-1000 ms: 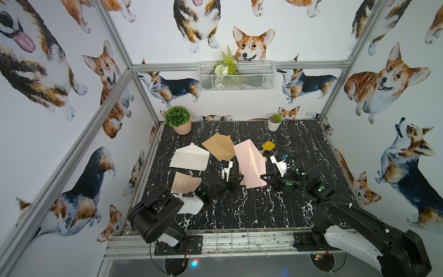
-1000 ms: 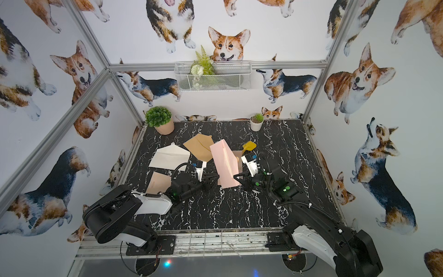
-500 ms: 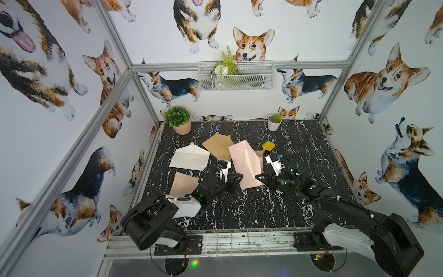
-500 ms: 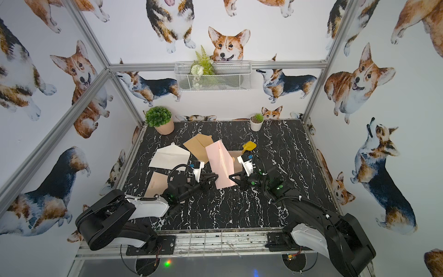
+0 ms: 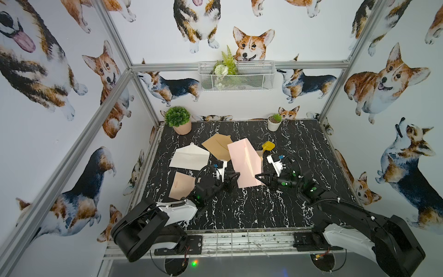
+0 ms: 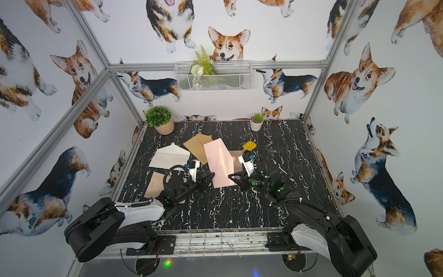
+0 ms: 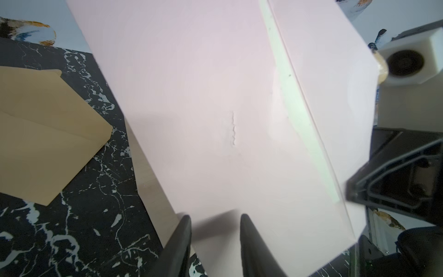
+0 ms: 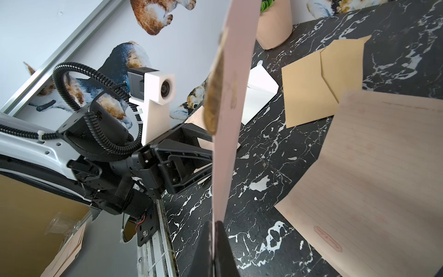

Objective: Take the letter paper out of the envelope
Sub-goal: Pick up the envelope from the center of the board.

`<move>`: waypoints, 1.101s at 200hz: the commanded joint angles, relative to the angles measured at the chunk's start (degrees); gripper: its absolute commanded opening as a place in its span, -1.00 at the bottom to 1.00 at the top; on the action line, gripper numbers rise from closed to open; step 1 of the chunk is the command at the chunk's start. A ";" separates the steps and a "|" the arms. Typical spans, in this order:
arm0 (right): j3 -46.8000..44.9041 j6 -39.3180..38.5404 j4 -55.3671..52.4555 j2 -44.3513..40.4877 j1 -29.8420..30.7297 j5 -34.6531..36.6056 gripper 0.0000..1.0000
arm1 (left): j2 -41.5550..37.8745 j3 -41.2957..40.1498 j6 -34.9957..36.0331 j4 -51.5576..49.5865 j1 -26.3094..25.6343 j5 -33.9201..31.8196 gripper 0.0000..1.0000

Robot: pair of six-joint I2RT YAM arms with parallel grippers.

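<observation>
**Pink envelope [image 5: 244, 163] held on edge by the right gripper [image 5: 258, 177]; left gripper [image 5: 233, 178] parted**

At the far left corner of the black marble table [image 5: 263, 211] stands a leafy plant in a pink pot [image 5: 178, 121]. Nearer the arms a white envelope [image 5: 189, 157] lies flat. Just in front of it lies a peach sheet [image 5: 181, 185], partly covered by the left arm.

The left gripper reaches toward the middle of the table. In its wrist view the left gripper [image 7: 215, 220] has its two fingers standing apart. The lower edge of the pink envelope [image 7: 227, 108] sits in the gap, and neither finger presses on it. A brown kraft envelope [image 5: 217, 146] lies flat behind, its near corner hidden by the pink one.

In both top views the pink envelope stands raised at the middle of the table, with a crease running down its face. The right gripper pinches its lower right corner. In the right wrist view the right gripper [image 8: 214, 224] has its fingers closed flat on the paper, and the envelope rises from them edge-on. A brownish rim shows along the envelope's upper edge, too blurred to tell what it is.

The lined letter paper [image 8: 374, 179] lies flat on the table outside the envelope, just on its far side. In a top view only a tan strip of the letter paper [image 5: 259, 153] shows past the envelope's right edge. Beyond it sits a small yellow object [image 5: 268, 145], and a small white pot [image 5: 274, 124] with a green plant stands at the back right.
</observation>
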 commanded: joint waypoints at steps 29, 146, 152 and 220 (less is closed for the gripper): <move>-1.46 2.27 9.83 1.84 -0.64 -4.33 -1.00 | -1.28 -0.83 1.43 0.78 -0.01 -0.57 -0.21; -3.99 7.62 20.04 8.50 -4.36 -8.15 -1.00 | -5.53 -1.66 2.75 -1.50 -0.05 -1.64 -0.15; -4.11 7.75 19.90 7.98 -4.87 -8.48 -1.00 | -5.78 -1.77 2.82 -1.71 -0.03 -1.79 -0.14; -3.59 6.58 13.54 0.45 -5.93 -10.44 -1.00 | -5.80 -1.53 2.99 -2.66 0.02 -2.53 -0.04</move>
